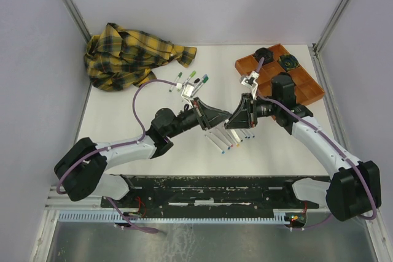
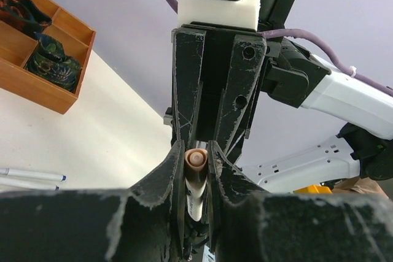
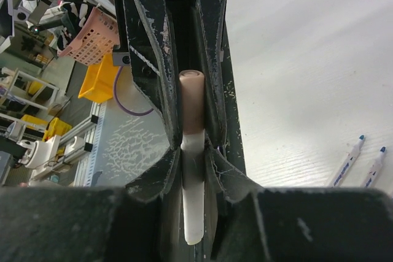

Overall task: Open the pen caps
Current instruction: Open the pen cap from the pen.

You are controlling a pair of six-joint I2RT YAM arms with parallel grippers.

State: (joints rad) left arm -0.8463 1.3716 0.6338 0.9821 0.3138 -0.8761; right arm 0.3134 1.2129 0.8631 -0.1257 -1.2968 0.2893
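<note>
One pen [image 3: 192, 151] is hanging above the middle of the worktop [image 1: 123, 127]. The left gripper [image 2: 195, 154] is pinching its tan pen cap [image 3: 191, 102], while the right gripper [image 3: 193, 150] is opening around the white barrel [image 3: 193, 213] just behind that cap.

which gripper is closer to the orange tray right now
Right. The right gripper sits just short of the orange tray, on its left; the left gripper faces it across a pen, on the side away from the tray.
</note>
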